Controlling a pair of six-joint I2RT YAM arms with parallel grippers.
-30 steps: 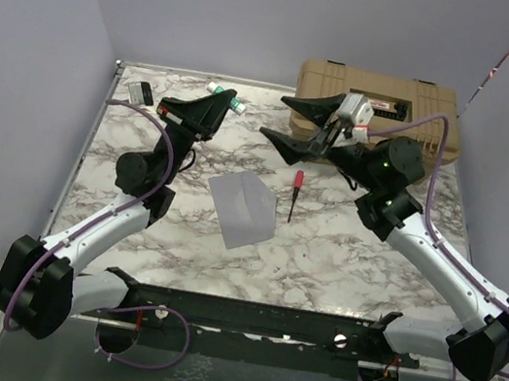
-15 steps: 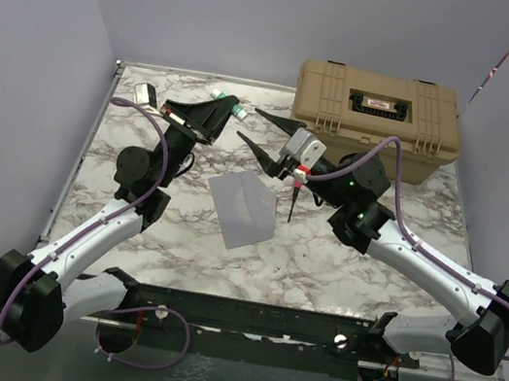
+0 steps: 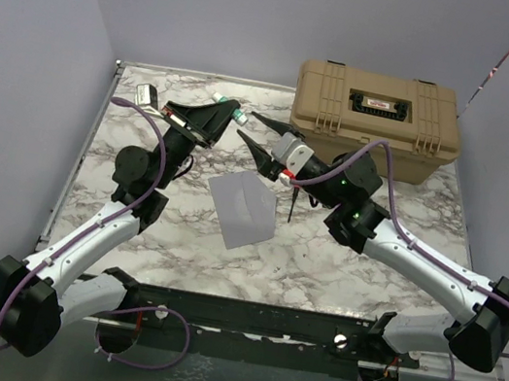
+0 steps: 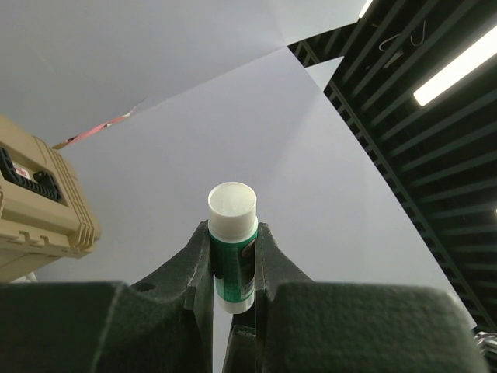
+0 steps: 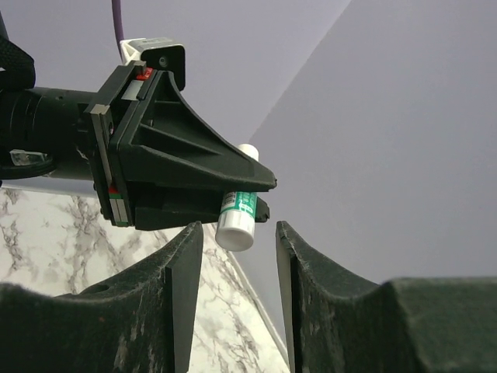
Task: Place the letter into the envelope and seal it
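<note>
**Left gripper** (image 4: 233, 233). Jaws clamped on a glue stick (image 4: 231, 252) with a green-labelled body. Its white end stands out past the fingertips. Held aloft, well above the table (image 3: 321, 261).

**Right gripper** (image 5: 237, 231). Jaws apart, nothing held. The stick's white end sits just ahead of its fingers (image 5: 182, 264) and in line with the gap. I see no contact.

**Step in hand (my judgement).** Uncapping the glue, with one arm holding and the other pulling. To do it well:
- Slide the open jaws on square to the stick's axis.
- Close on the white cap alone, clear of the green label.
- Draw straight along the axis while the left gripper holds firm.
- Avoid a skewed pull, which would likely lever the stick out of the left grip.

**Envelope** (image 3: 244, 206). Grey paper, flat and rectangular with a faint diagonal crease, lying skewed on the marble. It is below both grippers and toward the base side of the right fingertips, well apart from either.

**Letter.** Not seen in any view. I cannot tell whether it lies inside the envelope.

**Sundries.**
- Red-handled screwdriver (image 3: 291, 205), beside the envelope and under the right wrist.
- Tan case (image 3: 376, 113), beyond the right gripper.
</note>
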